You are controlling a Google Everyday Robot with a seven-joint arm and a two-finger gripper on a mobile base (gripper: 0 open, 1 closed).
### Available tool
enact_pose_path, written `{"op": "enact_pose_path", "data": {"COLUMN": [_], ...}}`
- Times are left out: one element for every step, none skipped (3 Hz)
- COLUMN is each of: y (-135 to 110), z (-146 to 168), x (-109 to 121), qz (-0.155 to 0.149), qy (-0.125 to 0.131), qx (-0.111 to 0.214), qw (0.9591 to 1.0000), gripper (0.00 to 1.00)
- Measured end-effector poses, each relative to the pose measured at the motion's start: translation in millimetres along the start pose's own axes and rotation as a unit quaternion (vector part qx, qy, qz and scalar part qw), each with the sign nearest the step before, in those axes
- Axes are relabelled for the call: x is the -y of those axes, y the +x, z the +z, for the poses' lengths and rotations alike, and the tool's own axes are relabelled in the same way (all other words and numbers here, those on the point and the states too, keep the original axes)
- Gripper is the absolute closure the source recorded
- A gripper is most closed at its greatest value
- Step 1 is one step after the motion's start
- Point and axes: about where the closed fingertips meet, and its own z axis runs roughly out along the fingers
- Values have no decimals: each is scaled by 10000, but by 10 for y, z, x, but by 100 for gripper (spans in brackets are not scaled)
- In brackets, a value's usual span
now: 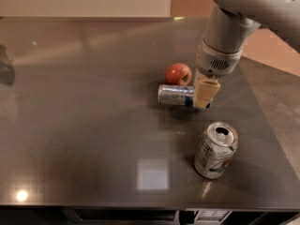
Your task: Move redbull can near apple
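End effector (202, 96) at redbull can (176, 95), before apple (178, 74)

Dented silver-white can (216, 150) upright, front-right on dark table (84, 125) — gripper (202, 99) behind it.

1. Apple (178, 73): red-orange, with a yellowish patch.
2. Slim can (175, 95), just in front of the apple: silver with blue panels.
3. Gripper (204, 97), front-right of the apple, clamped on the slim can's end: cream.
4. Wider can (215, 150), well in front of the apple: silver-white, green and red marks.
5. Table (84, 125): glossy dark grey.
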Motion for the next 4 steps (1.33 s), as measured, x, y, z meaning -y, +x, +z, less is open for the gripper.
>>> {"op": "enact_pose_path", "data": {"y": [-53, -78, -92, -82], "z": [142, 226, 264, 283], "x": [19, 88, 160, 234], "qz": [-114, -119, -108, -79], "qy": [-79, -118, -124, -100], "qx": [7, 16, 51, 51], "qw": [9999, 9999, 9999, 9999], "gripper": [100, 82, 59, 36]}}
